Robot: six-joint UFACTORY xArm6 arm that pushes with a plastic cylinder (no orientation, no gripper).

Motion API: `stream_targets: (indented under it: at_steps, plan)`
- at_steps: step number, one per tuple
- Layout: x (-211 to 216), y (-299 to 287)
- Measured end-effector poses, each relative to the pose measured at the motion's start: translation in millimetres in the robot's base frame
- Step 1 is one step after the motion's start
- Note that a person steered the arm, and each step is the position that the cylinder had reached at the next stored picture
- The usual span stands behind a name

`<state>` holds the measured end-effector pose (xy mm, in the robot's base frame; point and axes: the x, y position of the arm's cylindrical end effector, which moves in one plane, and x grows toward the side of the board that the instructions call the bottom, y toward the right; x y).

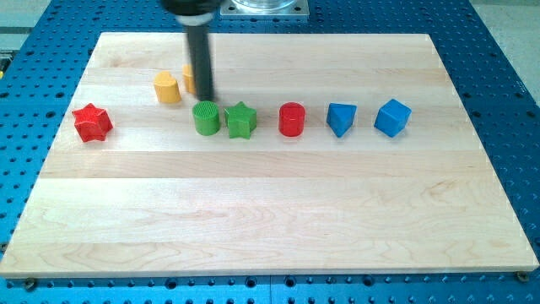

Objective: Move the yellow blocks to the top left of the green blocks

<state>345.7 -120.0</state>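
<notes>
A yellow block (pixel 167 87) stands at the view's upper left of the green blocks. A second yellow block (pixel 188 78) sits just to its right, mostly hidden behind my rod. My tip (pixel 204 100) is at the right side of that second yellow block, just above the green cylinder (pixel 206 117). A green star (pixel 240 120) stands right of the cylinder, close beside it.
A red star (pixel 92 122) is at the view's left. A red cylinder (pixel 291 119), a blue wedge-like block (pixel 341 118) and a blue cube (pixel 392 117) continue the row to the right. The wooden board (pixel 270 219) lies on a blue perforated table.
</notes>
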Motion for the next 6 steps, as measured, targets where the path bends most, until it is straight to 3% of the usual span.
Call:
stream_targets:
  at_steps: [2, 3, 5, 6]
  plan:
    - [-23, 62]
    - [-46, 49]
    - [-46, 150]
    - [-30, 163]
